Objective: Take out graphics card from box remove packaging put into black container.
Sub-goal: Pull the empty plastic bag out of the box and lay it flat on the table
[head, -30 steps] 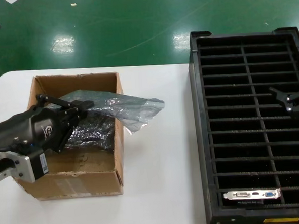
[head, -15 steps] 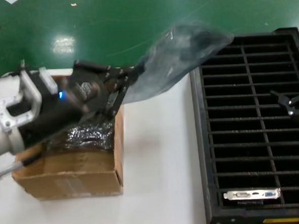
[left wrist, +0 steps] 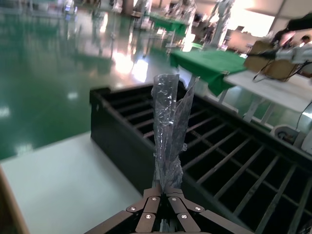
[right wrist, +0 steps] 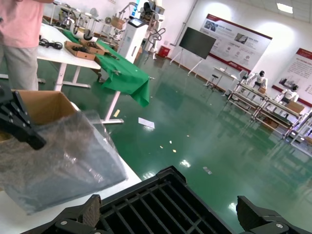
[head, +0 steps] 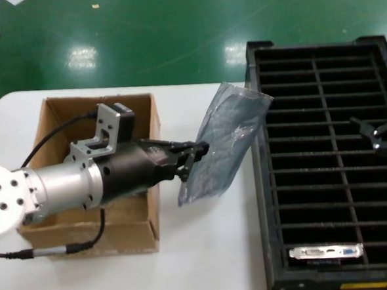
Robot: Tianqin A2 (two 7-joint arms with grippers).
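Note:
My left gripper [head: 195, 151] is shut on one end of the packaging [head: 229, 136], a crinkly grey translucent bag hanging in the air between the box [head: 153, 234] and the black container [head: 256, 180]. The left wrist view shows the bag [left wrist: 169, 126] standing up from the closed jaws of that gripper [left wrist: 165, 192], with the container [left wrist: 117, 126] behind it. I cannot tell whether anything is inside the bag. A graphics card [head: 326, 251] with a silver bracket sits in the container's nearest slot. My right gripper [head: 377, 132] hovers open over the container's right column.
My left arm lies across the brown box and hides its inside. White table [head: 206, 249] shows between box and container. In the right wrist view the bag [right wrist: 58, 161] and box [right wrist: 41, 105] lie beyond the container's rim [right wrist: 161, 204]. Green floor lies past the table.
The left gripper lifted the bag out of the box, swung it up high, then brought it lower between box and container with the wrist turned. The right gripper stayed put.

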